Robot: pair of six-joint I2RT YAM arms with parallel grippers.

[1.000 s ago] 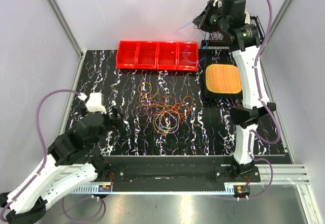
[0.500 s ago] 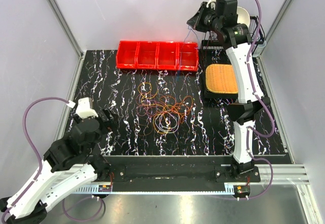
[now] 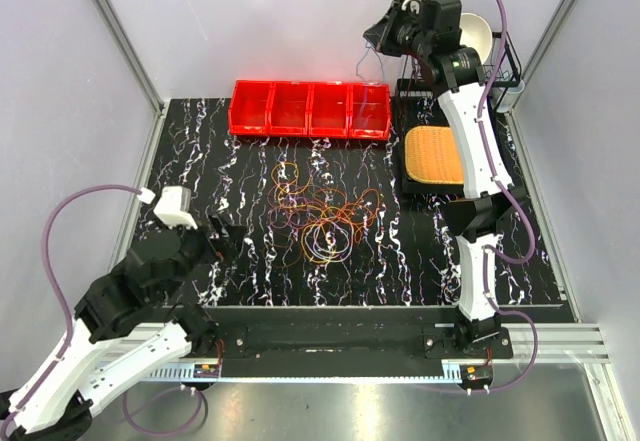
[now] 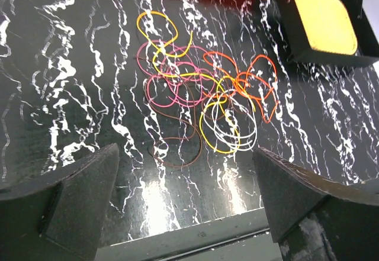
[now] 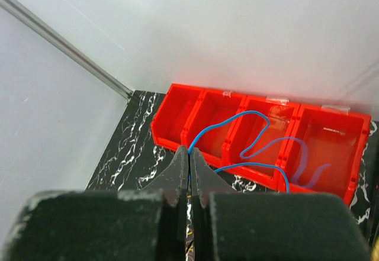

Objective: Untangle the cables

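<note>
The right gripper (image 5: 189, 152) is pinching one blue cable (image 5: 254, 112) tight and holding it high above the red bins (image 3: 300, 133); the sorting-out step seems to be under way. The other cables (image 3: 320, 211) are lying tangled just in front of the bins, and the left gripper (image 4: 185, 151) is hovering wide open to the left of the tangle. The next move is probably lowering the strand into a bin before letting go.

My table (image 3: 200, 161) reads black, veined white like marble. Bins (image 3: 310, 109) at twelve o'clock are red. The cables (image 4: 201, 101) at centre run orange, yellow, pink, brown and whitish; I see one blue cable (image 5: 251, 112). The mat (image 3: 432, 156) at two o'clock is golden, woven.
</note>
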